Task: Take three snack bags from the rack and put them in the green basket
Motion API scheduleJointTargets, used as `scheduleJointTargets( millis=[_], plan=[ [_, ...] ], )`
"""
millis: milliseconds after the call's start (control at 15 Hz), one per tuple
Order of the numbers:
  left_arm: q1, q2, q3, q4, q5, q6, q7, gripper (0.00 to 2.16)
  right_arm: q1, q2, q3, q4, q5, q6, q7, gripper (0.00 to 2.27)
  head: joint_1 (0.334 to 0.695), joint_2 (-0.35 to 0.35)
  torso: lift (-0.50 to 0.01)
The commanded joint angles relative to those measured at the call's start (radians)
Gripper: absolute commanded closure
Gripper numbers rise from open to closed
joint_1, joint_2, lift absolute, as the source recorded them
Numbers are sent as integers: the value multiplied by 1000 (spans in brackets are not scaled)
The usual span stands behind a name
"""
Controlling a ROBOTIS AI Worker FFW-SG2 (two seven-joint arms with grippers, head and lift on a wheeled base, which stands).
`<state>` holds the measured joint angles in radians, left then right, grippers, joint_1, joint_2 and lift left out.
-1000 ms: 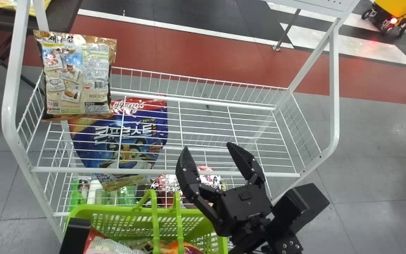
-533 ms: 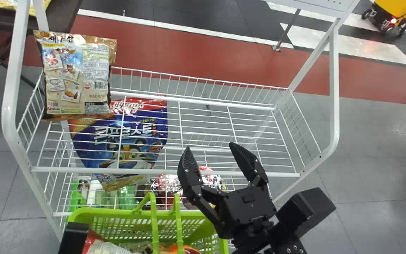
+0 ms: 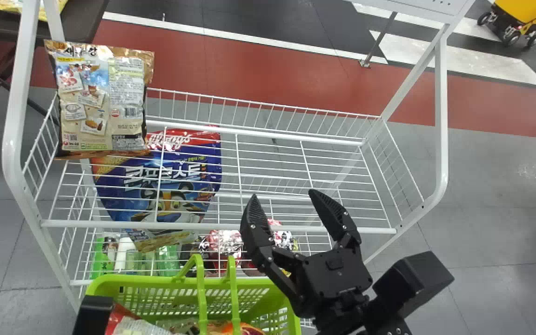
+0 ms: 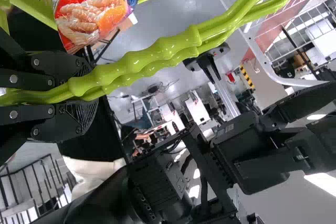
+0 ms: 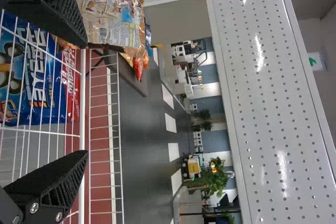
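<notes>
Snack bag (image 3: 84, 104), printed label (image 3: 127, 83), right claw (image 3: 284, 194) wide open, empty, left claw (image 4: 85, 97) seemingly clamping basket handles (image 4: 170, 48)

The blue bag (image 3: 114, 197) and tan bag (image 3: 97, 100) (barcoded) bear Korean lettering.

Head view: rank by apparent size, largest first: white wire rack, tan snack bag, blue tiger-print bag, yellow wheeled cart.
1. White wire rack
2. Tan snack bag and blue tiger-print bag: too alike to rank
3. Yellow wheeled cart, cut off by the edge
</notes>
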<state>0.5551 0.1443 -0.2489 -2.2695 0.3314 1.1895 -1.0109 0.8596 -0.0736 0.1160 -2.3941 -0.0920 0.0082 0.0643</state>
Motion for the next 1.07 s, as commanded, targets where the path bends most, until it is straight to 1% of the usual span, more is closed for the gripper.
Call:
scheduleJointTargets(
  millis=[0, 733, 867, 1000],
  plan=[
    [0, 1, 0, -2, 0, 0, 0, 1575, 2, 0, -2, -2, 0, 0, 0, 66, 695, -350, -11],
    [12, 1, 0, -11, 0, 0, 0, 1575, 2, 2, -7, 1, 0, -3, 0, 66, 695, -350, -11],
    [12, 1, 0, -11, 0, 0, 0, 1575, 2, 2, -15, 6, -2, -3, 0, 66, 695, -350, -11],
    [17, 1, 6, -11, 0, -3, 0, 1575, 4, 3, -45, 18, -6, -3, 0, 66, 695, -350, -11]
  ],
)
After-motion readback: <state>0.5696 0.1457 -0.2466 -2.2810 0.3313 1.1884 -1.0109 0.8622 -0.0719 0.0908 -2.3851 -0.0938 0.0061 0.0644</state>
